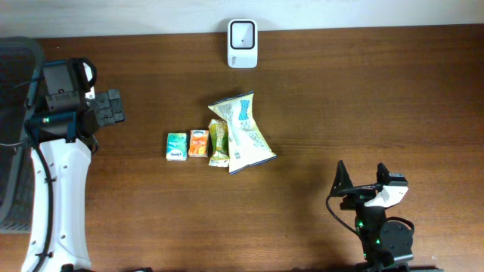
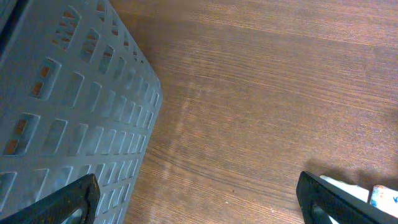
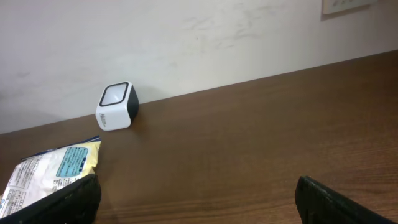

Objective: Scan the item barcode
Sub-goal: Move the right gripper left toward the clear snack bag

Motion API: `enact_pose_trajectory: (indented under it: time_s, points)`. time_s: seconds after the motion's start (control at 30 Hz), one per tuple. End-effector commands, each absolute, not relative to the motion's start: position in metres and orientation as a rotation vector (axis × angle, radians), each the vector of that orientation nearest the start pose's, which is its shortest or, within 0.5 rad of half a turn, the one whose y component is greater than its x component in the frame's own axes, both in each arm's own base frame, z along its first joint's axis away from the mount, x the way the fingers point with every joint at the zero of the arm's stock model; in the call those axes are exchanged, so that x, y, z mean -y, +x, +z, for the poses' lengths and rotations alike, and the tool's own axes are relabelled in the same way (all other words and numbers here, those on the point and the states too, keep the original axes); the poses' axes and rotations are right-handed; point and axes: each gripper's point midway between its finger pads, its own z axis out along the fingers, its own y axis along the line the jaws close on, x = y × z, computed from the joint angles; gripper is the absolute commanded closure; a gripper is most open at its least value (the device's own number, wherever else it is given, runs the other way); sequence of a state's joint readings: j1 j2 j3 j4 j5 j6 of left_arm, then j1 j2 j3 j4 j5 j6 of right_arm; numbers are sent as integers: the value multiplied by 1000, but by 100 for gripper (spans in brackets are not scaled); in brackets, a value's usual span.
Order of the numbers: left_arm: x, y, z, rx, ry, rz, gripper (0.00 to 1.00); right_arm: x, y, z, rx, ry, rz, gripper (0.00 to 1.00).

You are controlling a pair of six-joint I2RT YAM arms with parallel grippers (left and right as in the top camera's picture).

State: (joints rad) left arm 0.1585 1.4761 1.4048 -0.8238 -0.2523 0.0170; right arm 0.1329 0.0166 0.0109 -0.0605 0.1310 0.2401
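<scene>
Both tools gape wide, holding nothing: left tool (image 1: pixel 119 107) hangs beside the grey basket (image 1: pixel 13 151), right tool (image 1: pixel 361 178) sits near the front edge. The snack bag (image 1: pixel 243 130) and three small packs (image 1: pixel 199 143) lie mid-table (image 1: pixel 363 91), with the scanner (image 1: pixel 243 44) well apart at the far edge.

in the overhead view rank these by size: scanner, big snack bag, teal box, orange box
1. snack bag
2. scanner
3. teal box and orange box: they look about alike, so I won't rank them.
</scene>
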Motion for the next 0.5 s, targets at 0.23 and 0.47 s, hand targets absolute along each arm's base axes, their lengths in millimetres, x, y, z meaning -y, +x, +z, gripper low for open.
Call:
enact_pose_trajectory:
  time_s: [0.23, 0.47]
  points:
    - [-108, 379, 242, -2418, -313, 403, 1, -11, 246, 156, -1638, 194, 182, 1]
    - [-108, 379, 242, -2418, -313, 403, 1, 5, 246, 163, -1601, 257, 111, 1]
